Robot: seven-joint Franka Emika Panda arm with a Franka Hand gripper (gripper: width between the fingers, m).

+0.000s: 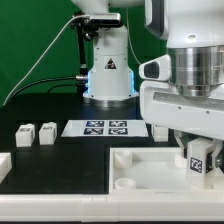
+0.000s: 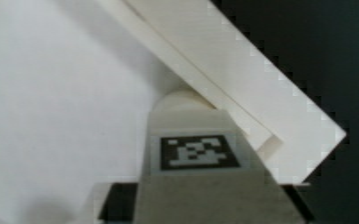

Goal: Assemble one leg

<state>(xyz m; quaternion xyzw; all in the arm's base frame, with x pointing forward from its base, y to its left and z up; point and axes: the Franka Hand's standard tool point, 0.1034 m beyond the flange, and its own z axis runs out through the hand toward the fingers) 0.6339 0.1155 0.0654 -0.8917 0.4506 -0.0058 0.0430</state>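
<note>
My gripper (image 1: pixel 197 160) is shut on a leg (image 1: pixel 196 157), a small white block with a black-and-white tag facing outward. It holds the leg upright over the right part of the large white tray (image 1: pixel 135 160), close to its surface. In the wrist view the leg (image 2: pixel 197 150) fills the middle between my dark fingertips (image 2: pixel 130 200), with the gripper (image 2: pixel 208 205) closed on it. The tray's raised rim (image 2: pixel 229 75) runs diagonally just beyond the leg's end. Whether the leg touches the tray cannot be told.
Two more small tagged legs (image 1: pixel 22 135) (image 1: pixel 46 131) stand on the table at the exterior view's left. The marker board (image 1: pixel 100 127) lies behind the tray. A white part (image 1: pixel 5 165) shows at the left edge. The robot base (image 1: pixel 108 75) stands behind.
</note>
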